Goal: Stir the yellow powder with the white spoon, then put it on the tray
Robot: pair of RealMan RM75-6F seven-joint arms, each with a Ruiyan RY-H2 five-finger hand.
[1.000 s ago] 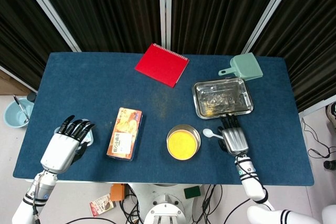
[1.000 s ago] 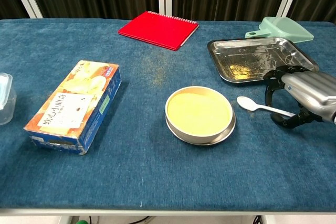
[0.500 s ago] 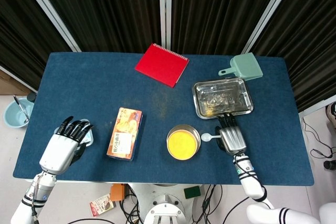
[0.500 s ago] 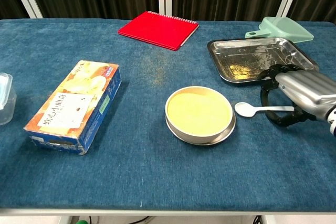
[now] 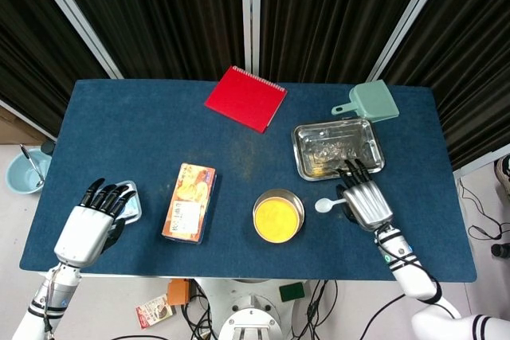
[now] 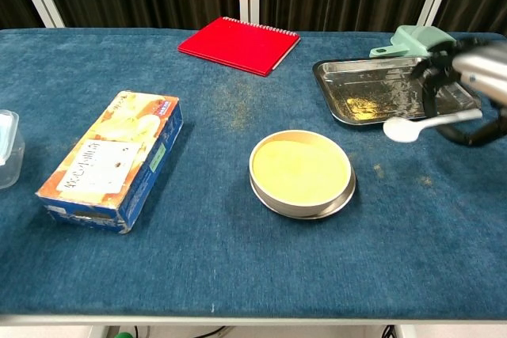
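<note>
A round tin of yellow powder (image 5: 278,215) (image 6: 302,172) sits on the blue table in front of me. My right hand (image 5: 365,199) (image 6: 470,85) holds the white spoon (image 5: 327,205) (image 6: 428,125) by its handle, lifted above the table to the right of the tin, bowl pointing toward the tin. Just behind the hand lies the metal tray (image 5: 301,159) (image 6: 335,95), with some yellow residue in it. My left hand (image 5: 90,226) hovers at the table's front left with fingers spread and nothing in it; only the head view shows it.
An orange snack box (image 5: 190,201) (image 6: 113,157) lies left of the tin. A red notebook (image 5: 245,98) (image 6: 239,44) and a green scoop (image 5: 368,103) (image 6: 421,40) lie at the back. A clear container (image 5: 128,201) (image 6: 6,146) sits by the left hand.
My right hand has lifted the spoon off the table. The left hand has drifted slightly toward the front edge.
</note>
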